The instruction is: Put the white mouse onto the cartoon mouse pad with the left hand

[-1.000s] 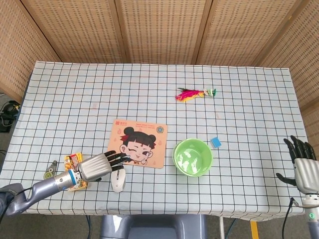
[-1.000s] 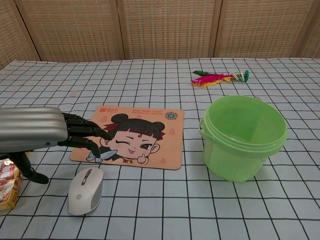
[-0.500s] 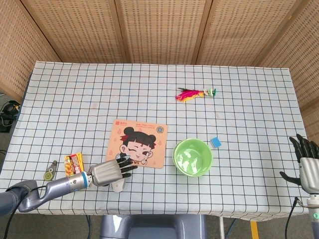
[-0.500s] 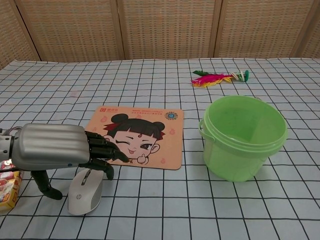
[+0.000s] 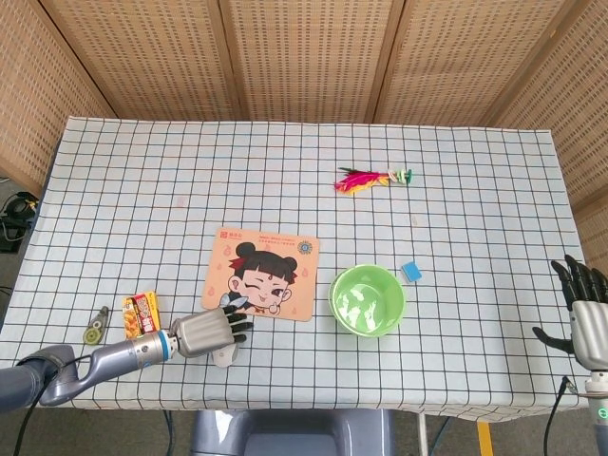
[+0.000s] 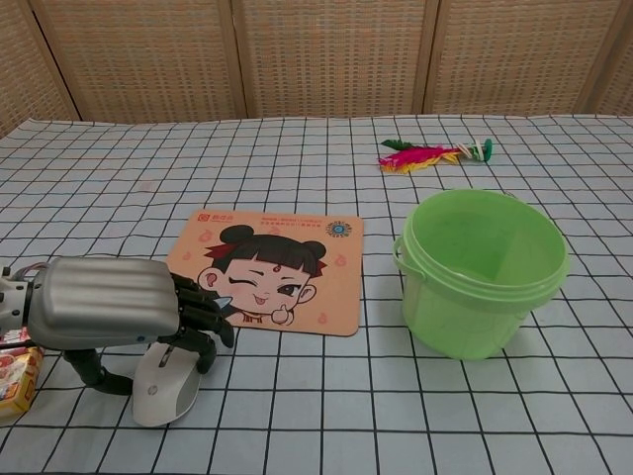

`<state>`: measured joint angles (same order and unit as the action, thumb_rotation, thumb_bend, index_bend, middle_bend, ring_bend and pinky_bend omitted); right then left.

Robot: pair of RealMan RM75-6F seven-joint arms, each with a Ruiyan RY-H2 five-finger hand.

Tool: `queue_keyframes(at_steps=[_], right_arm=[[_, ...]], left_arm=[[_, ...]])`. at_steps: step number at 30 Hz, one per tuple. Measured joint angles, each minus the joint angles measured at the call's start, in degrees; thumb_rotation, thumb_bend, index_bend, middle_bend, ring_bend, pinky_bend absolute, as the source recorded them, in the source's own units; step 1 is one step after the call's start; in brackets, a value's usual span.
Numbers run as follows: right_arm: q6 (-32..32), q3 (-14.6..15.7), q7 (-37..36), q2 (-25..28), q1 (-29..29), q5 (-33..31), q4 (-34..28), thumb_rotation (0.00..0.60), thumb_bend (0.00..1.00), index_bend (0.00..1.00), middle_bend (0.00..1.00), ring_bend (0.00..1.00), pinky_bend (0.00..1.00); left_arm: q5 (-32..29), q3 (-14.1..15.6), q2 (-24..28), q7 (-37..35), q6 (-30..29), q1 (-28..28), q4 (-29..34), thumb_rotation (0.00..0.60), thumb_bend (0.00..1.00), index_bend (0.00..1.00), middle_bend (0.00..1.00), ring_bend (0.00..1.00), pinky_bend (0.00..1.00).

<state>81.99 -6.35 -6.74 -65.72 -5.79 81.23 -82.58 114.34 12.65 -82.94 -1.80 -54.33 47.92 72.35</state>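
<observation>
- Compared with a second ago, the left hand [image 6: 104, 307] is sitting lower and nearer the table's front edge; then it was hovering over the corner of the cartoon mouse pad [image 6: 267, 272], and now it is resting on top of the white mouse [image 6: 163, 386].
- Its dark fingers [image 6: 203, 317] are curling down over the mouse's front, with the thumb lying at the mouse's left side; whether they are actually clamping it cannot be told.
- The mouse is lying on the checked tablecloth [image 5: 190, 171], just in front of the pad's near left corner, not on the pad.
- The right hand [image 5: 581, 313] is hanging off the table's right edge, fingers spread and holding nothing; it is showing in about the same place in the head view as a second ago.
- Counted: one mouse, one pad, one green bucket [image 6: 480, 272], one feathered shuttlecock [image 6: 430, 155], one small blue block [image 5: 410, 272], one snack packet [image 5: 139, 313], and one small roller-like item [image 5: 93, 330] at the far left.
- The pad is carrying a winking cartoon girl, a red square mark at its top left and a round emblem at its top right; the writing beside them is too small to read.
- The packet's print is also unreadable.
</observation>
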Motion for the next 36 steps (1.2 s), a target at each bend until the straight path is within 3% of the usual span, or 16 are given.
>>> queue_keyframes(at_steps=[3, 10, 18, 24, 36], right_arm=[[0.2, 0.0, 0.0, 0.0, 0.1, 0.1, 0.1, 0.600, 0.10, 0.09, 0.00, 0.00, 0.00], [0.1, -0.1, -0.1, 0.0, 0.2, -0.2, 0.2, 0.600, 0.10, 0.09, 0.00, 0.00, 0.00], [-0.4, -0.6, -0.1, -0.2, 0.1, -1.3, 0.8, 0.600, 0.10, 0.09, 0.00, 0.00, 0.00], [-0.7, -1.1, 0.3, -0.4, 0.0, -2.4, 1.3, 0.600, 0.10, 0.09, 0.00, 0.00, 0.00], [-1.3, -2.0, 0.3, -0.6, -0.1, -4.2, 2.2, 0.600, 0.10, 0.09, 0.00, 0.00, 0.00]], left_arm=[[0.4, 0.1, -0.8, -0.2, -2.3, -0.3, -1.1, 0.600, 0.50, 0.63, 0.36, 0.35, 0.39], [1.8, -0.2, -1.3, -2.1, -9.1, -0.2, -5.0, 0.600, 0.53, 0.65, 0.37, 0.36, 0.39], [3.9, -0.3, -0.3, -3.1, -11.0, 2.8, -11.2, 0.600, 0.53, 0.65, 0.37, 0.36, 0.39], [4.8, -0.3, -1.8, -5.6, -12.3, 4.9, -19.5, 0.600, 0.53, 0.66, 0.37, 0.36, 0.39], [4.6, -0.2, -12.3, -13.7, -14.6, 8.3, -39.4, 0.600, 0.53, 0.66, 0.37, 0.36, 0.39]])
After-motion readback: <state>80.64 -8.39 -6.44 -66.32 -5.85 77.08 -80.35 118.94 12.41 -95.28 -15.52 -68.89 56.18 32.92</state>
